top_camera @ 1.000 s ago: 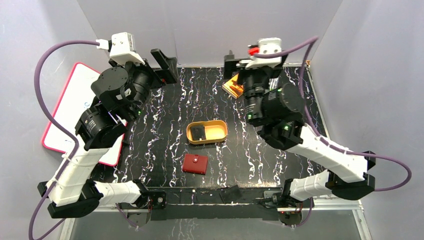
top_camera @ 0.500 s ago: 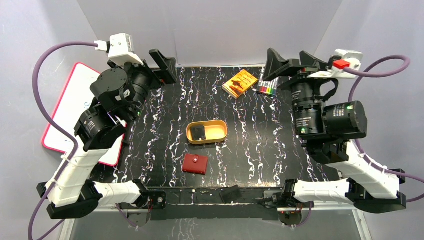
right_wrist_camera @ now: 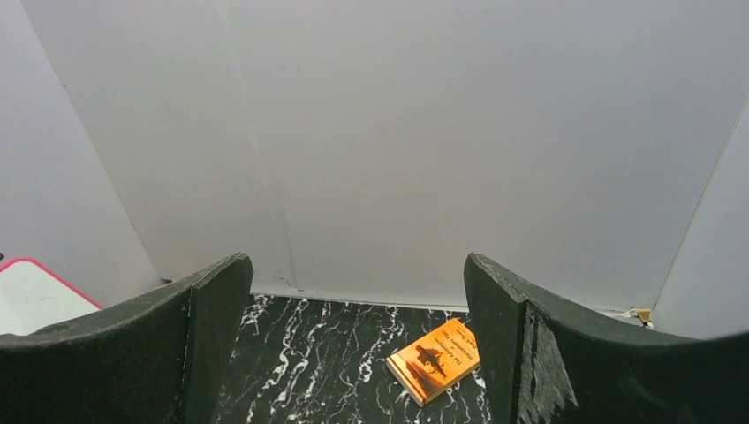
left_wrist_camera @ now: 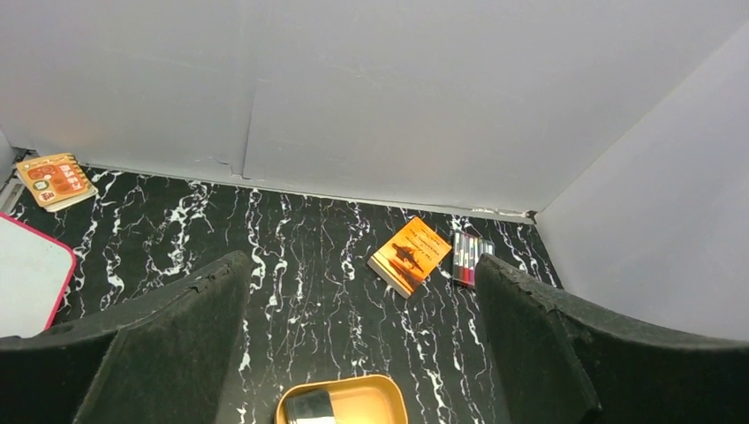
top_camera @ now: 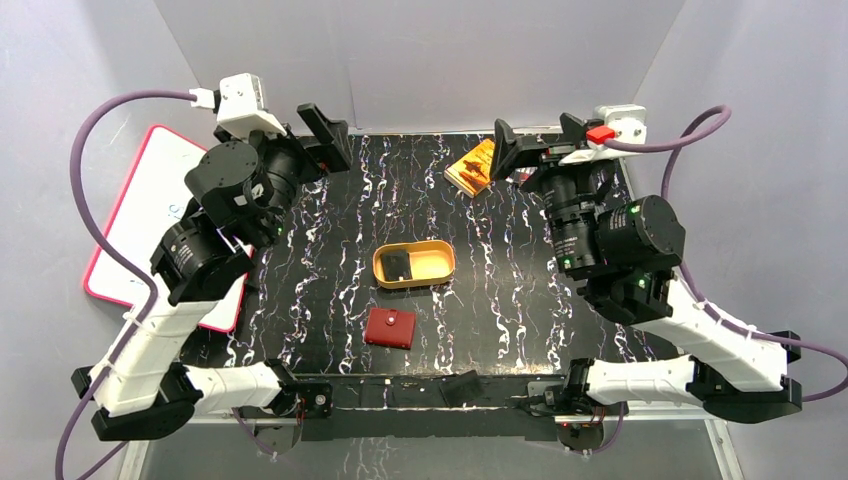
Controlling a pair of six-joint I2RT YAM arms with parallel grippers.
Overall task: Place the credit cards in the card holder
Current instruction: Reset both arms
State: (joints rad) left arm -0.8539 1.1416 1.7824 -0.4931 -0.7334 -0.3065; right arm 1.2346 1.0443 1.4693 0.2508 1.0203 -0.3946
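The card holder (top_camera: 390,327) is a small dark red wallet, shut with its snap on top, lying on the black marbled table near the front middle. One dark credit card (top_camera: 398,264) lies in the left end of a tan oval tray (top_camera: 436,262); it also shows in the left wrist view (left_wrist_camera: 309,408). My left gripper (top_camera: 330,135) is open and empty, high over the far left of the table. My right gripper (top_camera: 537,140) is open and empty, high over the far right, beside the orange book. Both are far from the wallet.
An orange book (top_camera: 472,165) (right_wrist_camera: 437,360) and a pack of markers (left_wrist_camera: 468,261) lie at the far right. A pink-rimmed white board (top_camera: 140,215) lies at the left. A small orange booklet (left_wrist_camera: 55,178) sits in the far left corner. A dark flat piece (top_camera: 460,386) lies at the near edge.
My right arm swung from over the book out to the right, then part of the way back left, gripper open throughout. The left arm barely moved.
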